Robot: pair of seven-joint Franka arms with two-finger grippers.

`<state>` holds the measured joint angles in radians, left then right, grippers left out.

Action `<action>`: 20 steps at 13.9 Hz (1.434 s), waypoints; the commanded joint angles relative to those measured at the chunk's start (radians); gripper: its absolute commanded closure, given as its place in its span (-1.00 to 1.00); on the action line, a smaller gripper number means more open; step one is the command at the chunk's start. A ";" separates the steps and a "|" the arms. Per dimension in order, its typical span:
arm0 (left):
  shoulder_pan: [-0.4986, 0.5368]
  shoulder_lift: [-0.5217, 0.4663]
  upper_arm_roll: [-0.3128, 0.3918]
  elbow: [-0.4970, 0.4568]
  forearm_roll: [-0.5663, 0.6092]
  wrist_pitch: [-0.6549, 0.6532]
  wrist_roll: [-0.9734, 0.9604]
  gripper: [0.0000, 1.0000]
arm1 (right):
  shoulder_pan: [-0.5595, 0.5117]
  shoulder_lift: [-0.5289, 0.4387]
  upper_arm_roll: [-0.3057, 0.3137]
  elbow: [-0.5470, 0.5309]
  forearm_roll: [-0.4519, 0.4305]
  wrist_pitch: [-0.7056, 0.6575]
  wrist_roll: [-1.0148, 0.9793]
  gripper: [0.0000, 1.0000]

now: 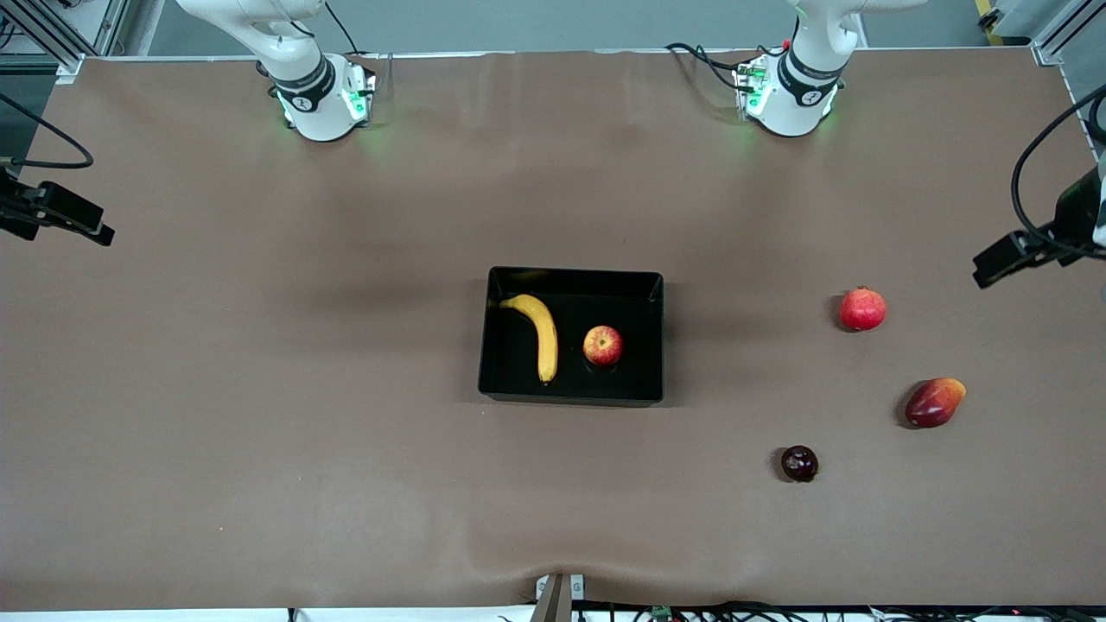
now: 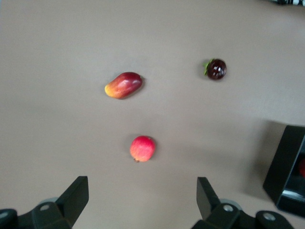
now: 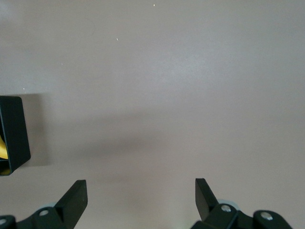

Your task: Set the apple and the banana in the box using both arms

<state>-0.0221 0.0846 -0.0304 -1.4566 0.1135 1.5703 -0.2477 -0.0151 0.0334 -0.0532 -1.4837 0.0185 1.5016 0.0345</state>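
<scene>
The black box (image 1: pixel 572 397) stands at the middle of the table. The yellow banana (image 1: pixel 542 333) lies in it toward the right arm's end. The red and yellow apple (image 1: pixel 602 345) sits beside it in the box. My left gripper (image 2: pixel 142 183) is open and empty, held high over the left arm's end of the table (image 1: pixel 1011 257). My right gripper (image 3: pixel 140 186) is open and empty, held high over the right arm's end (image 1: pixel 65 216). A corner of the box shows in the left wrist view (image 2: pixel 286 167) and in the right wrist view (image 3: pixel 12 133), there with a sliver of banana.
Three other fruits lie toward the left arm's end: a red pomegranate (image 1: pixel 862 309), a red and orange mango (image 1: pixel 934 403) and a small dark fruit (image 1: pixel 799 463). They also show in the left wrist view, the pomegranate (image 2: pixel 142 148) closest to my fingers.
</scene>
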 commanded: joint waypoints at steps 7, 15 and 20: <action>0.086 -0.161 -0.037 -0.173 -0.049 0.005 0.142 -1.00 | -0.002 0.006 0.004 0.006 0.003 0.002 0.012 -1.00; 0.080 -0.158 -0.086 -0.171 -0.124 -0.062 0.146 -1.00 | 0.001 0.006 0.004 0.006 0.003 -0.006 0.011 -1.00; 0.083 -0.155 -0.103 -0.169 -0.098 -0.064 0.148 -1.00 | -0.003 0.006 0.004 0.006 0.003 -0.001 0.012 -1.00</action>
<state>0.0457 -0.0546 -0.1238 -1.6176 -0.0008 1.5169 -0.1167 -0.0143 0.0368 -0.0507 -1.4843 0.0185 1.5009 0.0345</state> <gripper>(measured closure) 0.000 0.000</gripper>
